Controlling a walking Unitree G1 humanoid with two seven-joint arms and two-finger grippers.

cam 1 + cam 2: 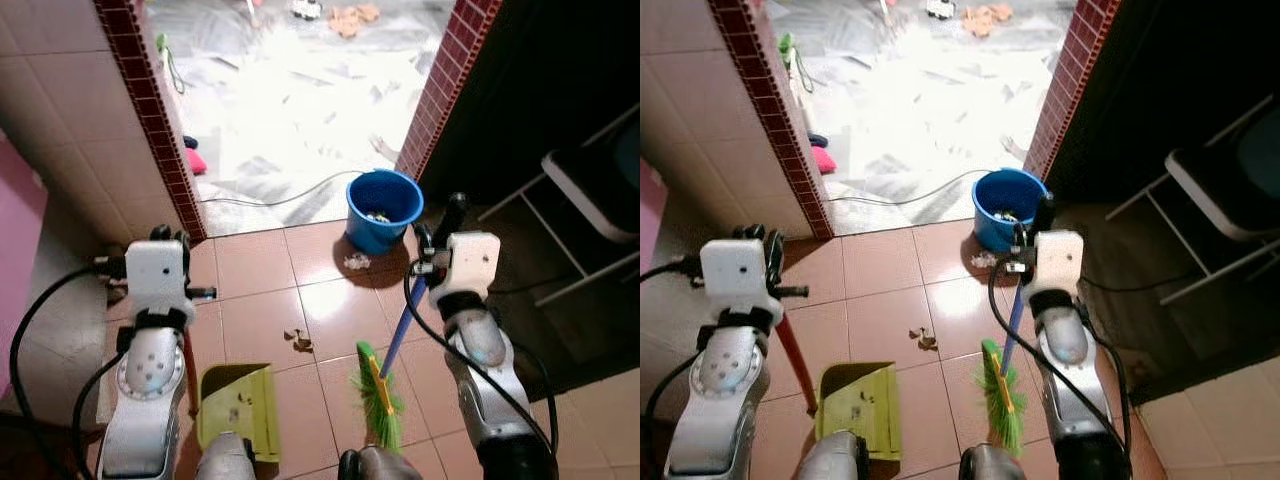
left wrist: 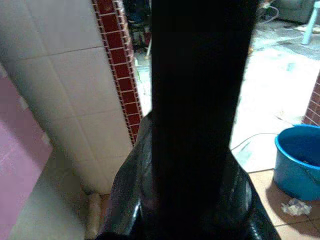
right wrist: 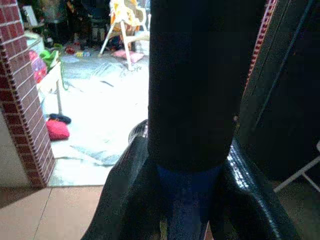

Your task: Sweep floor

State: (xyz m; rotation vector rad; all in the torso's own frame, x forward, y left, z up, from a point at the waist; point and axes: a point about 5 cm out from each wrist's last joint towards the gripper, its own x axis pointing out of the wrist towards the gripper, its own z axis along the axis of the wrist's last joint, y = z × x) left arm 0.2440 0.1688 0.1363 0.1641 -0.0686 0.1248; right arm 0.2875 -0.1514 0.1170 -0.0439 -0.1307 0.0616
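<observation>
Broom (image 1: pixel 381 392) handle sits pinched in the right jaws; left jaws clamp the dustpan (image 1: pixel 238 410) handle.

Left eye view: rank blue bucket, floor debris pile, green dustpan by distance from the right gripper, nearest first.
From the right gripper, shut on the broom handle:
1. Blue bucket, just ahead and to its left.
2. Debris pile, on the tiles farther left.
3. Green dustpan, farthest, on the left arm's side.
</observation>
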